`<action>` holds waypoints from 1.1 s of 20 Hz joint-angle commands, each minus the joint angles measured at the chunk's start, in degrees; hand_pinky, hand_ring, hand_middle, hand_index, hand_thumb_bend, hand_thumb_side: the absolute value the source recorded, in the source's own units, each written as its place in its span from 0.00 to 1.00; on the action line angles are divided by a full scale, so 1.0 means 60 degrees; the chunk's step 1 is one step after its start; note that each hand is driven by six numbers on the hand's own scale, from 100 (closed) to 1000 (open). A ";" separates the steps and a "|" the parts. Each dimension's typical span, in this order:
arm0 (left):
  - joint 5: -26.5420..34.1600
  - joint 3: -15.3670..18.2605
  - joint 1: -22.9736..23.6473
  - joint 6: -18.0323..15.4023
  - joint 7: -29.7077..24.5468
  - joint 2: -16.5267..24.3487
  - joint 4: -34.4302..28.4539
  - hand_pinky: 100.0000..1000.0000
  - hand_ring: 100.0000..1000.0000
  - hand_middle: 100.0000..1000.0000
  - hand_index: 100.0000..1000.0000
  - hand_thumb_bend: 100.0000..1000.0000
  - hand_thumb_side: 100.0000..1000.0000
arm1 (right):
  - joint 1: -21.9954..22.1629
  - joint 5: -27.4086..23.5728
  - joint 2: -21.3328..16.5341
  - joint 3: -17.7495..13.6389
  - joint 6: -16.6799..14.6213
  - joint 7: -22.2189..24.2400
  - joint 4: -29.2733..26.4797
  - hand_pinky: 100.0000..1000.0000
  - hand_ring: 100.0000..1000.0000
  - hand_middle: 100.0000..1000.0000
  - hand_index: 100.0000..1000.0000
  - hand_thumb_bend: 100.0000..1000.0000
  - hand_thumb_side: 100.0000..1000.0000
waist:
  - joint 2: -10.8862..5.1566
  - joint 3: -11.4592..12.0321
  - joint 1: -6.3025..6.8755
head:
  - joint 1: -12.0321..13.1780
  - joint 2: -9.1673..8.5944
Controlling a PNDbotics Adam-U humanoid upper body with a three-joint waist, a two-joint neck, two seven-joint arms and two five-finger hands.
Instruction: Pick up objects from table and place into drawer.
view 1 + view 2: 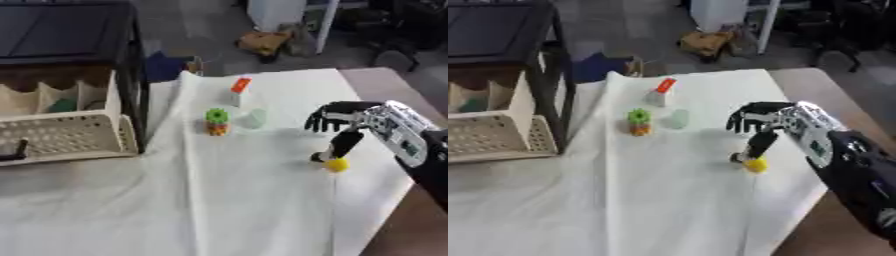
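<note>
A small yellow ball (337, 164) lies on the white cloth at the right. My right hand (350, 120) hovers just above it, fingers bent downward and apart, the thumb reaching down to touch the ball's left side; nothing is held. Farther left stand a green and orange toy (216, 121), a pale green piece (255, 118) and a white block with an orange-red top (240, 90). The beige perforated drawer (61, 135) is pulled out at the left, with a green thing (63, 105) in one compartment. A dark part (16, 150) shows at the drawer's front.
A black frame (136, 75) holds the drawer, its post between drawer and cloth. The white cloth (245, 200) covers the table, and brown table edge (394, 85) shows at the right. Clutter lies on the floor beyond the far edge.
</note>
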 commanded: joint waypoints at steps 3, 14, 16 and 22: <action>0.0017 0.0174 -0.0035 -0.0004 0.0020 0.0250 -0.0115 0.26 0.26 0.28 0.54 0.00 1.00 | 0.0131 -0.0138 -0.0661 -0.0270 0.0184 -0.0164 -0.0608 0.59 0.69 0.64 0.81 0.40 0.28 | -0.0203 -0.0096 -0.0057 | 0.0052 -0.0062; 0.0029 0.0172 -0.0003 0.0019 -0.0028 0.0277 -0.0115 0.26 0.26 0.28 0.54 0.00 1.00 | 0.0724 -0.0061 -0.0794 -0.0338 0.0325 -0.0304 -0.1156 0.56 0.67 0.61 0.79 0.40 0.28 | -0.0275 -0.0235 -0.0088 | 0.0057 0.0016; 0.0023 0.0166 0.0005 0.0022 -0.0046 0.0262 -0.0115 0.26 0.26 0.28 0.54 0.00 1.00 | 0.0759 -0.0071 -0.0762 -0.0282 0.0315 -0.0237 -0.1115 0.56 0.67 0.61 0.79 0.39 0.26 | -0.0272 -0.0227 -0.0081 | 0.0035 0.0017; -0.0006 0.0166 0.0033 0.0019 -0.0066 0.0228 -0.0115 0.26 0.25 0.28 0.54 0.00 1.00 | 0.0826 -0.0116 -0.0678 -0.0216 0.0300 -0.0071 -0.0919 0.56 0.67 0.61 0.80 0.38 0.24 | -0.0250 -0.0197 -0.0048 | 0.0025 0.0020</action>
